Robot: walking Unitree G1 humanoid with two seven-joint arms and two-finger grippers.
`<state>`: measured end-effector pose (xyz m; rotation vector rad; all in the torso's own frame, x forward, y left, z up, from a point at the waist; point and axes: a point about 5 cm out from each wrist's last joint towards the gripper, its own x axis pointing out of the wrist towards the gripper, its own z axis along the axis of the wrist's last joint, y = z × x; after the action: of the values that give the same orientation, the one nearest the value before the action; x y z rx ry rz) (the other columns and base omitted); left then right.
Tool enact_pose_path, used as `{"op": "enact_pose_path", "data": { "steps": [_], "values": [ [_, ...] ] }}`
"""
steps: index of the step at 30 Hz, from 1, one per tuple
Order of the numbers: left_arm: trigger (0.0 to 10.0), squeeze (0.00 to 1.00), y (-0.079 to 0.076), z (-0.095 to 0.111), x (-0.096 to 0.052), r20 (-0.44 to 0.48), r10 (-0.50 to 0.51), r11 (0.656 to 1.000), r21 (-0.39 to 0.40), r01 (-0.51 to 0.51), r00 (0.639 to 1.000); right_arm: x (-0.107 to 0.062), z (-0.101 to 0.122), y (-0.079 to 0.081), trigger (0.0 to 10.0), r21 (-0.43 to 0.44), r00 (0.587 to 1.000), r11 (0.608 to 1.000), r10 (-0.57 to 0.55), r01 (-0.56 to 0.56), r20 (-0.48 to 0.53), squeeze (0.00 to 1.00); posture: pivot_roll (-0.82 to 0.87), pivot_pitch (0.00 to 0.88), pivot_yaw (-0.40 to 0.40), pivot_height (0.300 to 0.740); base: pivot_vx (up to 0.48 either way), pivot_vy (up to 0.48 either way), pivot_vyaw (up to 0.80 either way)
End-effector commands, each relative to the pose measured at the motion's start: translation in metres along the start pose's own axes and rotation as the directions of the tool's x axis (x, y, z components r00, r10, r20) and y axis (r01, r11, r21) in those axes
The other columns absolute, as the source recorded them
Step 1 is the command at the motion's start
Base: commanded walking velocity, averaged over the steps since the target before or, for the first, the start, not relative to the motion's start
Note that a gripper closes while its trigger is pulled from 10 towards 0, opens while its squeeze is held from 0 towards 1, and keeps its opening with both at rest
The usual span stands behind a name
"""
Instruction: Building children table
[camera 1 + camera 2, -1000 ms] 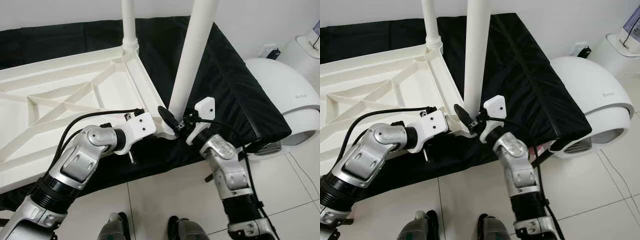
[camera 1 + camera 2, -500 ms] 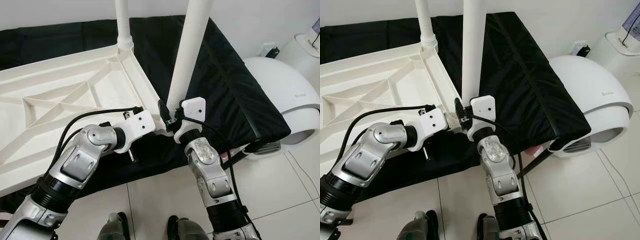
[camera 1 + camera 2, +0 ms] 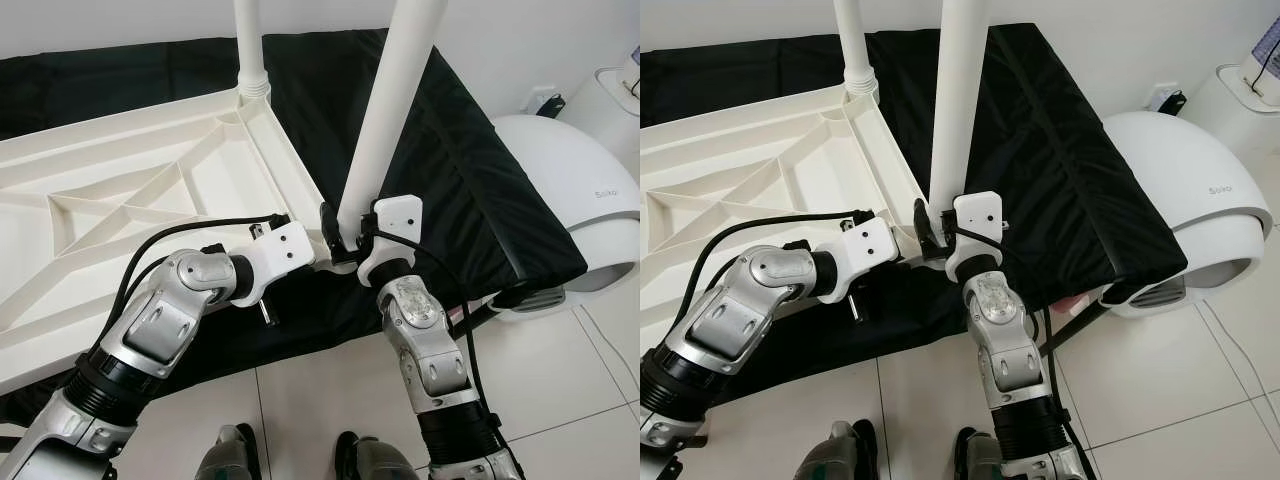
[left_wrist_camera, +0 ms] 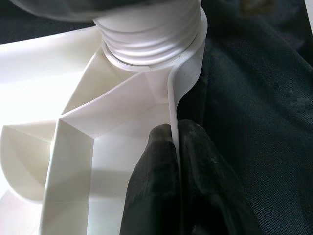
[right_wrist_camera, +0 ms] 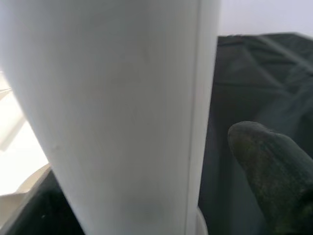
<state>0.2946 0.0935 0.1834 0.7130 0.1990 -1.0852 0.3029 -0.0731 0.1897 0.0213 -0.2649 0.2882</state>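
You're looking down at a white tiled floor (image 3: 560,370) with a black-draped surface (image 3: 450,170) against a pale wall, and a white domed appliance (image 3: 1185,190) to its right. The white children's tabletop (image 3: 130,210) lies upside down on the black cover, ribs showing. Two white legs stand in it: one leg (image 3: 250,45) at the far corner, one nearer leg (image 3: 385,130) at the near corner. Your left gripper (image 4: 173,147) has its fingers (image 4: 151,186) clenched on the tabletop's thin rim beside the threaded socket. Your right gripper (image 3: 930,232) is open around the base of the nearer leg, one finger on either side of it.
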Motion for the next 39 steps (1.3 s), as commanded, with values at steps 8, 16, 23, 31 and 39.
{"op": "enact_pose_path", "data": {
  "steps": [8,16,23,31,39],
  "values": [
    [10.0,0.0,-0.014,-0.017,0.008,-0.063,-0.066,0.997,-0.038,0.064,0.996,-0.012,-0.015,-0.023,10.0,0.023,0.981,0.983,0.185,-0.184,-0.054,1.0,-0.01,0.192,-0.039,0.74,0.0,0.0,0.0],
    [10.0,0.0,-0.013,-0.016,0.01,-0.059,-0.07,0.997,-0.033,0.069,0.996,-0.003,-0.011,-0.052,10.0,-0.056,0.931,0.93,0.359,-0.362,-0.061,1.0,-0.01,0.188,-0.033,0.74,0.0,0.0,0.0],
    [10.0,0.0,-0.011,-0.016,0.008,-0.06,-0.068,0.997,-0.03,0.066,0.996,0.009,-0.002,-0.056,10.0,-0.011,0.834,0.834,0.55,-0.551,-0.041,0.0,0.0,0.194,-0.024,0.74,0.0,0.0,0.0],
    [10.0,0.0,-0.011,-0.017,0.005,-0.066,-0.067,0.997,-0.032,0.065,0.996,0.025,0.013,-0.058,10.0,0.014,0.695,0.696,0.718,-0.718,-0.019,0.0,0.01,0.199,-0.02,0.74,0.0,0.0,0.0],
    [10.0,0.0,-0.011,-0.017,0.006,-0.066,-0.069,0.997,-0.032,0.067,0.995,0.029,0.013,-0.057,10.0,0.0,0.607,0.608,0.793,-0.794,-0.052,0.0,0.01,0.2,-0.017,0.74,0.0,0.0,0.0]
  ]
}}
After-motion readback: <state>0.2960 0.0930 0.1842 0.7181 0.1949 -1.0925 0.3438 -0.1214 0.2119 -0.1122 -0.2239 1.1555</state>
